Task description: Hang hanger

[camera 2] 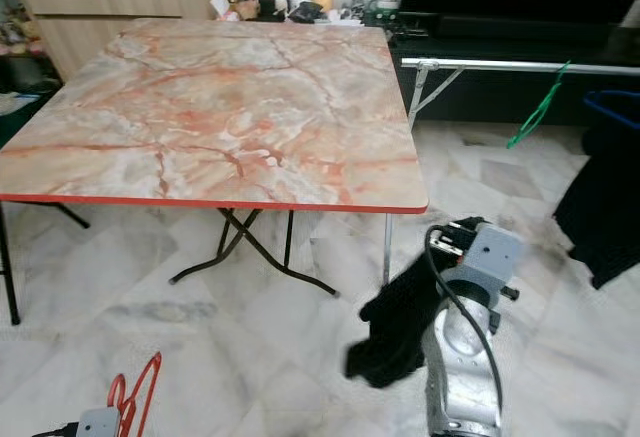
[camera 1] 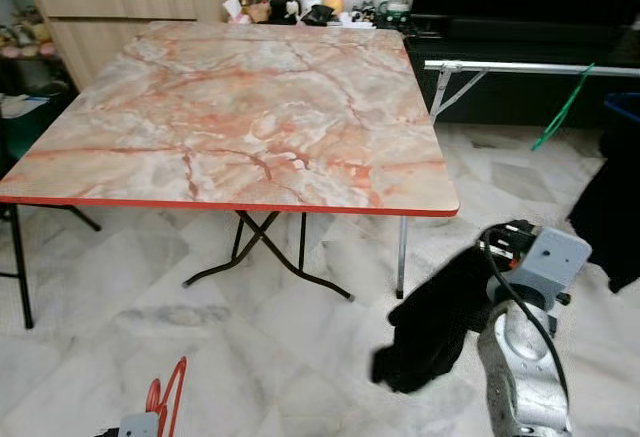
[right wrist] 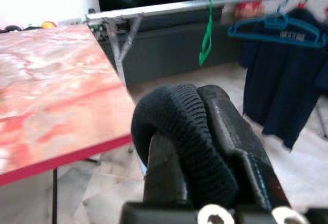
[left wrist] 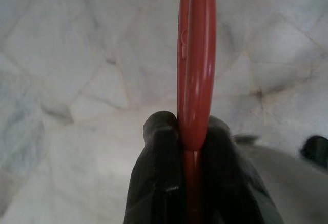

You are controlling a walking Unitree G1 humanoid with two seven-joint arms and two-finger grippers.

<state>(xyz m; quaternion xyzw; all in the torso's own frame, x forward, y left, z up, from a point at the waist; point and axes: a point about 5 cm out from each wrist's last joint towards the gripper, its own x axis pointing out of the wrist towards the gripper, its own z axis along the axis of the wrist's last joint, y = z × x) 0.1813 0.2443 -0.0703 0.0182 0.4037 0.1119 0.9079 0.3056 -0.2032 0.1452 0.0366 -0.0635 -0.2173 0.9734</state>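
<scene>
1. Red plastic hanger point(left wrist: 193, 75) is seen clamped between the two black fingers point(left wrist: 159, 167) of the left gripper point(left wrist: 190, 131), low over the pale marble-tiled floor point(camera 1: 120, 277); in the head views its red loops point(camera 2: 135, 397) are shown at the lower left, in front of the table.
2. A black garment point(camera 1: 430, 327) is gripped by the right gripper point(right wrist: 197, 131), its ribbed edge point(right wrist: 179, 126) pinched tight between the closed fingers point(right wrist: 241, 137), with the rest of the cloth left hanging from the raised right arm point(camera 1: 520, 357) beside the table's near right corner.
3. A folding table point(camera 1: 250, 117) with a red-edged, marble-patterned top is pictured ahead on black crossed legs.
4. A silver clothes rail point(camera 1: 530, 68) is set to the right behind the table; a green hanger point(camera 1: 562, 107) is hung from it, and farther right a blue hanger point(right wrist: 279, 26) is shown empty in front of a dark garment point(right wrist: 279, 90).
5. Small ornaments and jars point(camera 1: 300, 4) are lined up against the wall behind the table, next to a wooden cabinet point(camera 1: 110, 2).
</scene>
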